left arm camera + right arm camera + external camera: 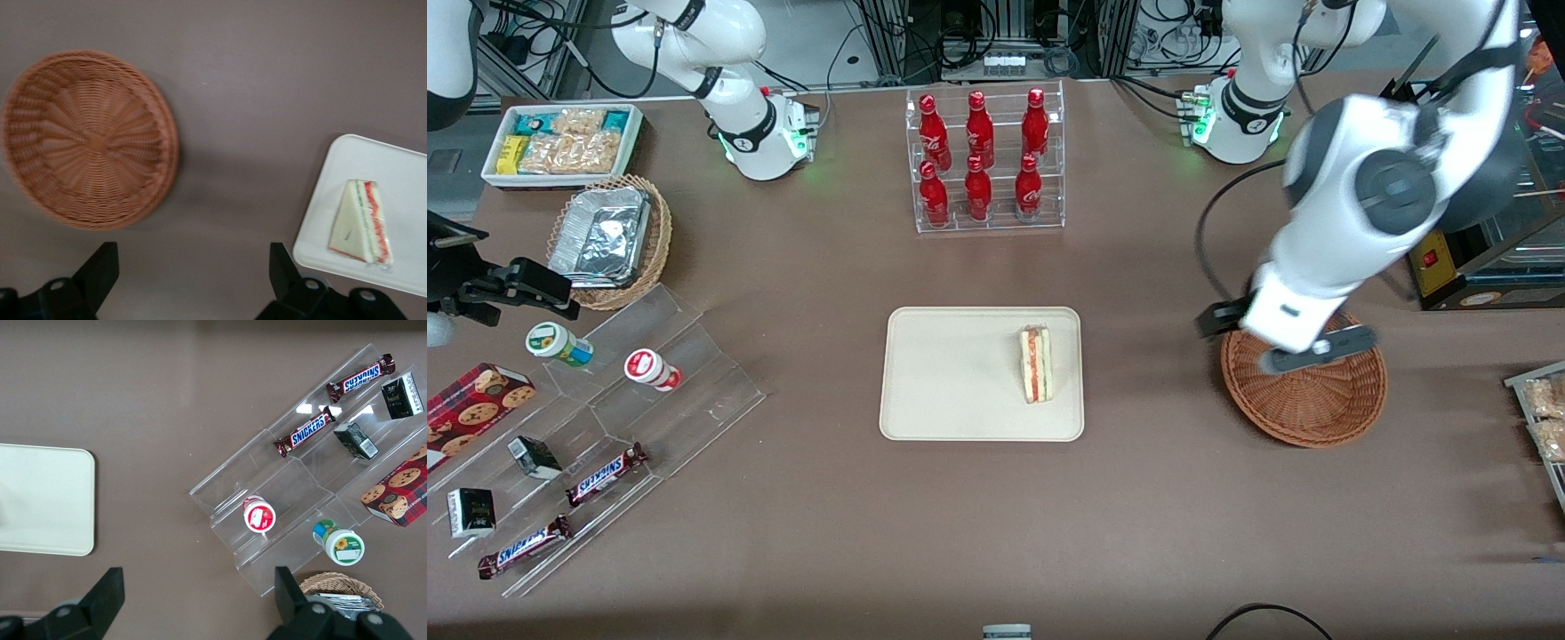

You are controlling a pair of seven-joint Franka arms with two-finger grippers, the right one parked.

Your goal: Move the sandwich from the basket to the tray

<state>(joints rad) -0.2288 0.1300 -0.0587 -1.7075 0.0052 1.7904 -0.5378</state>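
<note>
brown tabletop with a snack display; sandwich (pixel 1037 364) lying flat on the cream tray (pixel 943 373), wicker basket (pixel 1316 404) empty; left gripper (pixel 190 270) above the table near the basket, fingers spread, holding nothing; placement looks done, only withdrawal left

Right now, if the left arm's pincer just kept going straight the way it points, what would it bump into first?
Probably bare table. The open, empty pincer points down between the basket and the tray holding the sandwich. Depth is unclear; the front view puts it over the basket's rim.
</note>
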